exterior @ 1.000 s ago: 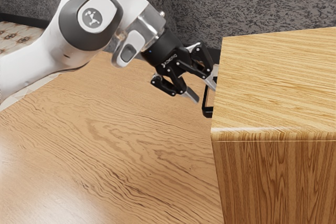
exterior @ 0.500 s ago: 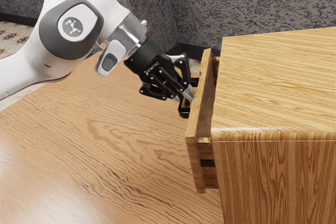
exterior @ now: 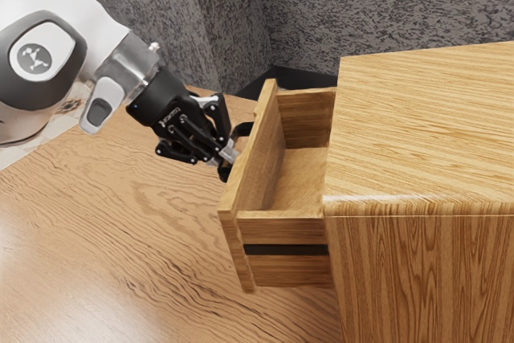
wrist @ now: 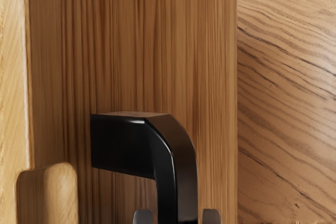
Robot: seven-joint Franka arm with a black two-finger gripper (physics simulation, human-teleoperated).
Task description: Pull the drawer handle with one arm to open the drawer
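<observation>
The drawer (exterior: 277,174) sits much further out of the cabinet (exterior: 418,134) than a moment ago, tool (exterior: 227,155) clenched on the handle (wrist: 173,156), but pull crooked and that grip could slip off!

arm (exterior: 50,58) stretched low, pincer (exterior: 227,155) clamped tight

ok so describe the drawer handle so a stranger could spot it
Find the light wooden cabinet; its top drawer stands pulled out. On the drawer's front is a black angular bar handle, the only dark fitting there.
</observation>
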